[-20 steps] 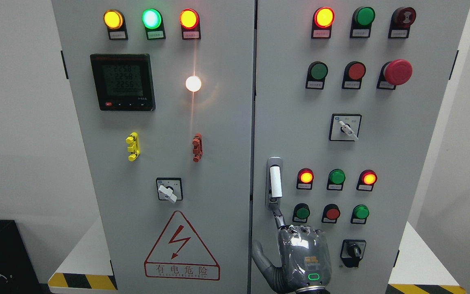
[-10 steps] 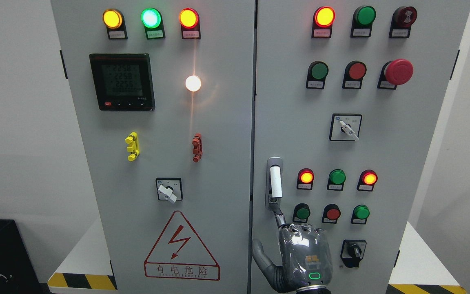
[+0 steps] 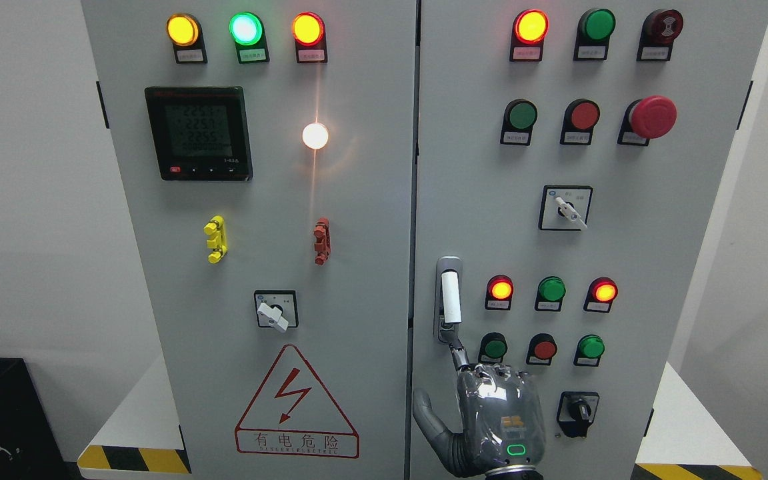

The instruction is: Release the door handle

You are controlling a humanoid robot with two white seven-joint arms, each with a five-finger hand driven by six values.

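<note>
The door handle is a white upright lever in a grey metal housing, at the left edge of the right cabinet door. My right hand rises from the bottom edge just below it, its back toward the camera. Its index finger points straight up, and the tip touches the lower end of the handle housing. The other fingers are curled in and the thumb sticks out to the left. The hand grasps nothing. My left arm does not show.
Lit and unlit push buttons and a rotary switch crowd the right door close to my hand, with a red mushroom button far above it. The left door carries a meter, lamps and a warning triangle. White floor ledges flank the cabinet.
My right hand keeps its pose with the index finger at the handle's lower end. It has shifted only a few pixels to the right.
</note>
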